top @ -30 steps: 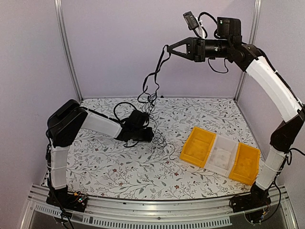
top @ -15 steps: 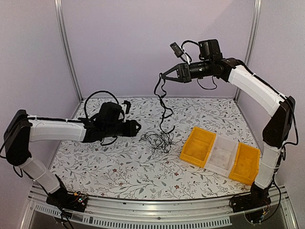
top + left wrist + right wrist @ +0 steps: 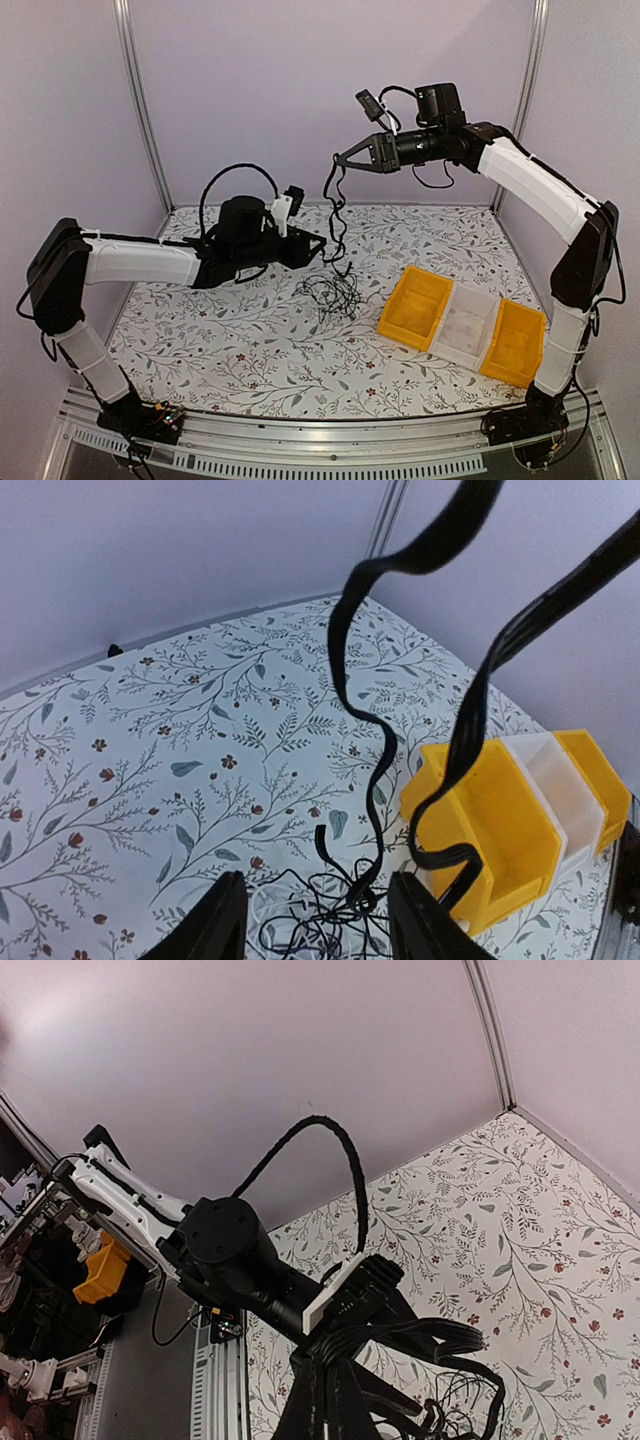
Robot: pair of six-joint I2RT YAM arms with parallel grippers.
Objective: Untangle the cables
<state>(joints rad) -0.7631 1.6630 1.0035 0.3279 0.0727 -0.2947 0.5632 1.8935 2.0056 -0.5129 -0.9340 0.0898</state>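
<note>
Right gripper point(image 3: 343, 160): jaws clamped on a bunch of black strands of the cables point(image 3: 330, 292); the right wrist view shows the strands pinched together at the fingers point(image 3: 312, 1400). From that grip two hanging strands drop in loose bends toward the main tangle, which lies on the tabletop point(image 3: 250, 350) near its middle, just left of the bins. Left gripper point(image 3: 318, 243): jaws apart, holding nothing; the left wrist view places the tangle point(image 3: 330, 920) below and between the two fingertips, with two black strands rising past the lens. Right arm: rises from its base at the near right corner, bends high against the right wall, and reaches its forearm left over the rear of the tabletop, gripper level and pointing left, well above the surface. Left arm: forearm stretched roughly level from the left side toward the centre, gripper pointing right, above the tabletop and near the hanging strands. Three bins sit side by side to the right of the tangle: yellow bin point(image 3: 415, 305), clear bin point(image 3: 468, 325), second yellow bin point(image 3: 515, 345).
</note>
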